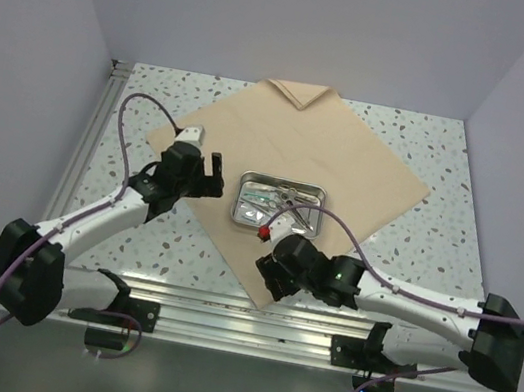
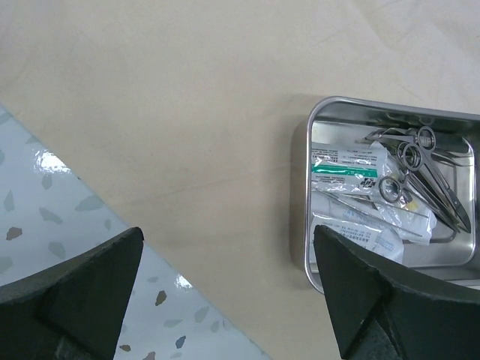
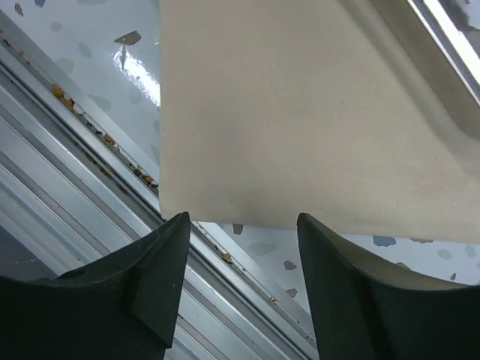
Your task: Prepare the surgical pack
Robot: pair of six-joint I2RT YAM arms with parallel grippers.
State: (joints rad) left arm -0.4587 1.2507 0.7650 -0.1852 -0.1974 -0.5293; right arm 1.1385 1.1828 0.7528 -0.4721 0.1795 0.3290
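progress: the tan cloth sheet (image 1: pixel 349 166) lies spread as a diamond on the table (image 1: pixel 414 253), near the table's centre. its far corner (image 1: pixel 301 91) is turned back on itself at the far edge. the steel tray (image 1: pixel 239 197) sits in the middle of the sheet, loaded with scissors (image 2: pixel 420 161) and clear packets (image 2: pixel 349 169). in my judgement loading is done and wrapping is barely begun: the left, right and near corners lie flat and the tray is uncovered.

pincers: the left gripper (image 2: pixel 227 232) is over the sheet's left edge, jaws wide apart, holding nothing. the right gripper (image 3: pixel 241 219) is over the near corner by the table's near edge, jaws apart, empty.

limits: the instruments overlap, so the forceps cannot be told from the scissors. the right arm hides part of the near corner from above. how high either gripper stands above the cloth cannot be told.
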